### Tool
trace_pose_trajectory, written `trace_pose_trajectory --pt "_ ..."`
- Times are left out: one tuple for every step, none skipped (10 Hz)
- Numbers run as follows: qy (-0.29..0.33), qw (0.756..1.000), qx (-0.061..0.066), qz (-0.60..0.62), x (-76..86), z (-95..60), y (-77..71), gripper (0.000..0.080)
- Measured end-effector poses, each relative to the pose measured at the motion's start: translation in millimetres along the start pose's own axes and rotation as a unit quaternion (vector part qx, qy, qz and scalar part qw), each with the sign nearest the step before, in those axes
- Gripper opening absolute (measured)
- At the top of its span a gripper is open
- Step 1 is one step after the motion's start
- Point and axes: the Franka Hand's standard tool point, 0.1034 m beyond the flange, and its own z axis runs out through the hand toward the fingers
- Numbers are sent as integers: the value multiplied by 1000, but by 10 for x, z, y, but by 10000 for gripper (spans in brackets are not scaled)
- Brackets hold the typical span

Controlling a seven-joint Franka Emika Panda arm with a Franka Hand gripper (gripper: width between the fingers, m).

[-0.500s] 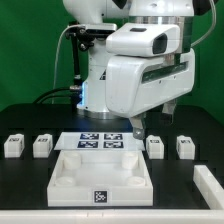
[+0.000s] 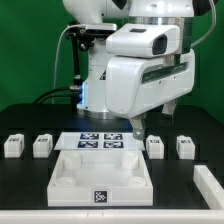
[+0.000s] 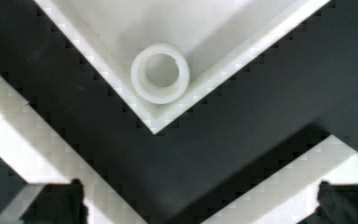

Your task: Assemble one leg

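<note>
Four small white legs stand in a row on the black table: two at the exterior view's left point(image 2: 12, 145) point(image 2: 42, 145) and two at its right point(image 2: 155, 147) point(image 2: 185, 147). My gripper point(image 2: 153, 119) hangs open and empty above the table, near the front right corner of the large white square top point(image 2: 100, 180). In the wrist view the gripper point(image 3: 194, 210) looks down on one corner of the top point(image 3: 220, 40) with its round socket point(image 3: 160, 75). Both dark fingertips point(image 3: 43, 205) stand wide apart with nothing between them.
The marker board point(image 2: 100, 141) lies flat behind the top, between the two pairs of legs. A white piece point(image 2: 209, 186) shows at the front right edge of the exterior view. The robot's bulky white arm fills the upper part of that view.
</note>
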Motion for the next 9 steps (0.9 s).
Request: trace_pose_trajectory --pt "0 1000 0 0 0 1 0 650" --pt "0 1000 0 0 -1 3 -1 650" --pt "0 1000 0 0 -1 4 -1 650" --pt "0 1000 0 0 -1 5 -2 650" --pt "0 1000 0 0 -2 7 -2 650" --pt "0 1000 1 0 -2 9 -3 650" --pt "-1 1000 1 -11 -3 11 -3 650" --pt "0 1000 0 -14 -30 13 -13 650" --pt "-2 998 -1 -58 -204 50 -99 650"
